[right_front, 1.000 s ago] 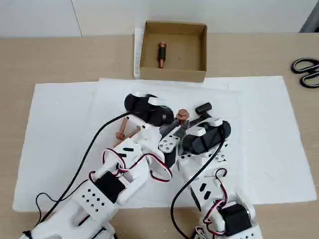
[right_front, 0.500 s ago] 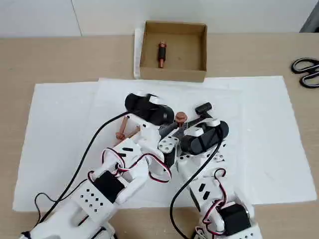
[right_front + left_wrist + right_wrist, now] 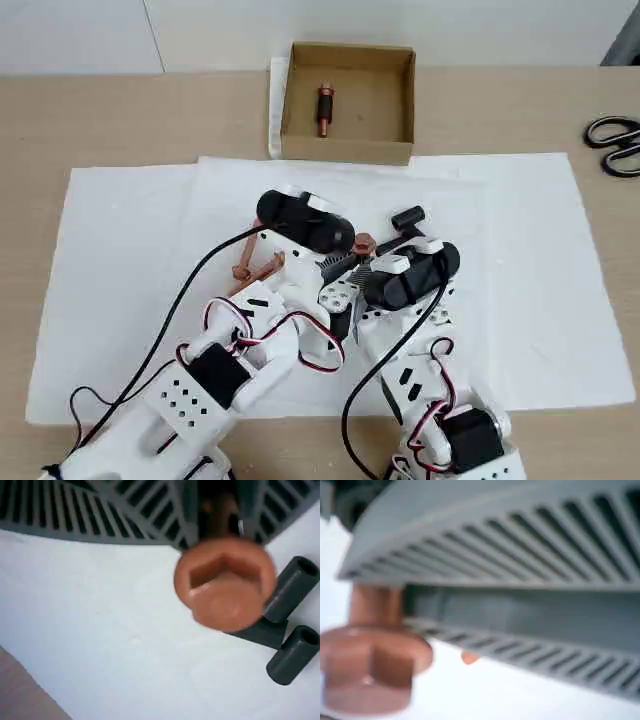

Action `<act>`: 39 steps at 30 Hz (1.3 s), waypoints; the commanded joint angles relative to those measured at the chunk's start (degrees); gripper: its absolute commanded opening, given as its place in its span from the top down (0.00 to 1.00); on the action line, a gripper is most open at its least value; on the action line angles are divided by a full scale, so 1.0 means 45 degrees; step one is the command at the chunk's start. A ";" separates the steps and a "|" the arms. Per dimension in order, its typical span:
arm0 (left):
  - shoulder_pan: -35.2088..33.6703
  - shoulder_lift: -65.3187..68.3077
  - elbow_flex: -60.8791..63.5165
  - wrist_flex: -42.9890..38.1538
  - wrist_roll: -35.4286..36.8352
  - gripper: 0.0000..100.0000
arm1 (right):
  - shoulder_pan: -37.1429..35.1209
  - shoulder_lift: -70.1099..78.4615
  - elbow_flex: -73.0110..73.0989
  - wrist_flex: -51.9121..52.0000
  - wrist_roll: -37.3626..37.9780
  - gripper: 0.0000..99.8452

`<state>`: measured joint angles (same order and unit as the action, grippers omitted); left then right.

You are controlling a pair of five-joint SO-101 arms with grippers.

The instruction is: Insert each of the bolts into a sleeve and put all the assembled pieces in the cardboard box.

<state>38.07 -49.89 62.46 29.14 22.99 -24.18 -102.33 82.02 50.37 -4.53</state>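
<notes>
Left gripper (image 3: pixel 220 505): jaws together on the shank of a copper-coloured hex-head bolt (image 3: pixel 225 582). The shank runs up between the two ribbed grey fingers, with the head hanging clear below them. I judge this a clamp, not mere contact.

Right gripper (image 3: pixel 368 270): close against the left one, right beside the same bolt. Cannot tell its state.

Bolt position: held above the white paper sheet (image 3: pixel 520 260), mid-table, tilted.

Three short black tubular sleeves (image 3: pixel 290 594) lie on the paper just beyond the bolt head, close to each other.

Further out: loose copper bolts (image 3: pixel 245 268) beside the left arm. The brown cardboard box (image 3: pixel 345 150) sits at the far edge of the paper with one assembled bolt-and-sleeve piece (image 3: pixel 325 108) inside. Black-handled scissors (image 3: pixel 615 140) lie well apart on the wooden table (image 3: pixel 100 110).

Handling estimate:
- **Bolt:** light, rigid and smooth, so likely to pivot in the jaws. Grip the shank near the head, leaving the tip free to enter a sleeve.
- **Sleeve:** light, stiff and round, so it will roll. Take it across the outer wall at mid-length, leaving the bore open.
</notes>
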 commanded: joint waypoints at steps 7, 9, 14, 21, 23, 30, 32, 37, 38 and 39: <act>0.0410 0.0000 0.0107 0.0938 0.0020 0.85 | 0.0068 -0.0088 -0.0274 -0.0322 -0.0117 1.00; 0.0410 0.0000 0.0088 0.0938 0.0020 0.82 | 0.0068 -0.0088 -0.0274 -0.0322 -0.0117 1.00; 0.0410 -0.0020 0.0010 0.0918 0.0020 0.82 | 0.0068 -0.0088 -0.0274 -0.0322 -0.0117 1.00; 0.0254 -0.0449 -0.1143 0.1817 -0.0039 0.82 | 0.0068 -0.0088 -0.0274 -0.0322 -0.0117 1.00; -0.0391 -0.1016 -0.1377 0.2071 -0.0039 0.82 | 0.0088 -0.0088 -0.0274 -0.0322 -0.0117 1.00; -0.4689 -0.3028 -0.1436 0.2833 -0.0508 0.82 | 0.0127 -0.0088 -0.0274 -0.0342 -0.0117 1.00; -0.5372 -0.3419 -0.1358 0.3419 -0.0840 0.82 | 0.0127 -0.0088 -0.0274 -0.0342 -0.0098 1.00; -0.7111 -0.4571 -0.1377 0.4728 -0.0860 0.82 | 0.0381 0.0029 -0.0274 -0.0342 -0.0078 1.00; -0.7619 -0.4904 -0.1377 0.4864 -0.0860 0.82 | 0.0615 0.0029 -0.0274 -0.0342 -0.0078 1.00; -0.8264 -0.5294 -0.1397 0.5021 -0.0879 0.82 | 0.0850 0.0029 -0.0293 -0.0225 -0.0039 1.00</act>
<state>6.68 -69.41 58.15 50.24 19.74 -22.68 -102.33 81.85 50.29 -4.53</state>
